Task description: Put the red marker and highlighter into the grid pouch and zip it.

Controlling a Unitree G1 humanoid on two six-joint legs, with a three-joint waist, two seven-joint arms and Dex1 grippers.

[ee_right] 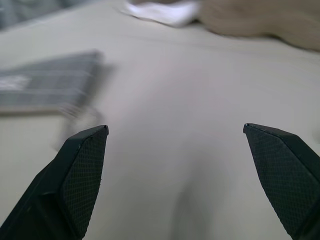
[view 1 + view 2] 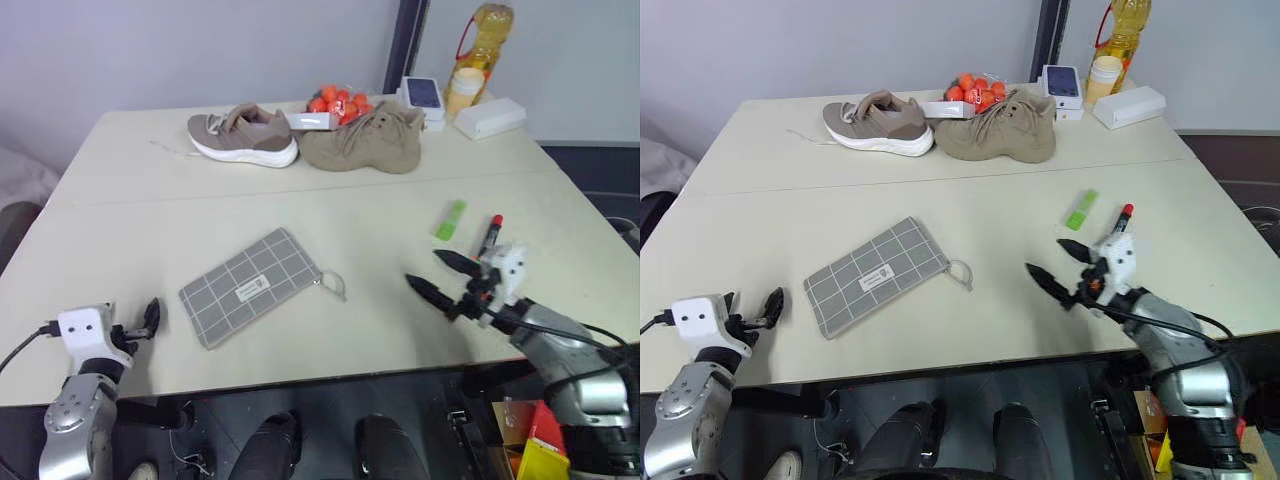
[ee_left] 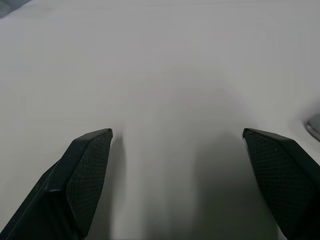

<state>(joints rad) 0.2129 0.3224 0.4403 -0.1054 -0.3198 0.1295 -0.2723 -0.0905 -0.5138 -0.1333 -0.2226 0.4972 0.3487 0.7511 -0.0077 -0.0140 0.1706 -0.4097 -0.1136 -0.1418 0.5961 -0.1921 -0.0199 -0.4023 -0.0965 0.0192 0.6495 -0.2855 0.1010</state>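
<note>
The grid pouch (image 2: 252, 286) is lying flat in the middle of the table (image 2: 150, 230). The highlighter (image 2: 451, 220) and red marker (image 2: 491, 234) are lying at its two o'clock. Both grippers, left (image 2: 148, 320) and right (image 2: 440, 277), are hanging released, holding nothing.

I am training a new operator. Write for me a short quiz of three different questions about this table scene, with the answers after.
1. True or false: the slim red and black marker already lies inside the flat grey fabric pouch with white grid.
2. Which gripper is nearer the short light green highlighter? A) left gripper B) right gripper
3. Fill in: both grippers are ____ and hold nothing.

Key: 1 false, the marker lies on the beige table beside the highlighter; 2 B; 3 open.
</note>
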